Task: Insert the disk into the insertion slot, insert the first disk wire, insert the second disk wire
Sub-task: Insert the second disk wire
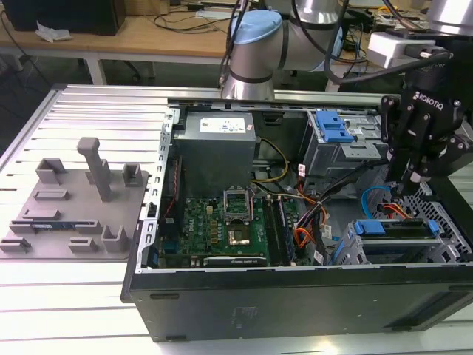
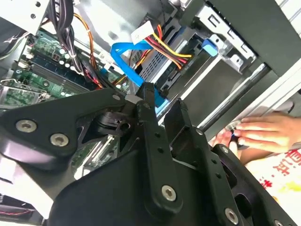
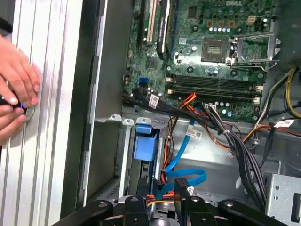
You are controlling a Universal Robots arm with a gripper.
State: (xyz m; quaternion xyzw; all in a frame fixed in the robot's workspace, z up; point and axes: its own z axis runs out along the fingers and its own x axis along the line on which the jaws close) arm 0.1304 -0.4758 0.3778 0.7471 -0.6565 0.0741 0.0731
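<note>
The disk [image 1: 392, 228], in its blue carrier, lies inside the insertion slot [image 1: 442, 222], a perforated grey bay at the exterior view's right end of the open computer case. In the first wrist view the carrier's blue handle [image 3: 142, 141] sits in the bay. A blue flat wire [image 1: 375, 194] [image 3: 186, 175] and a red, yellow and black wire bundle [image 2: 169, 47] [image 1: 403, 211] run to the disk's end. My gripper [image 1: 412, 185] hangs just above that end, with the wires right under it [image 3: 161, 188] [image 2: 160, 101].
A bigger grey cage with a blue latch [image 1: 332, 126] stands behind the slot. The motherboard [image 1: 222, 222] and power supply [image 1: 218, 144] fill the case's left half in the exterior view. A grey fixture plate [image 1: 74, 200] lies on the ribbed table. A person's hand [image 3: 16, 89] [image 2: 258, 134] rests beside the case.
</note>
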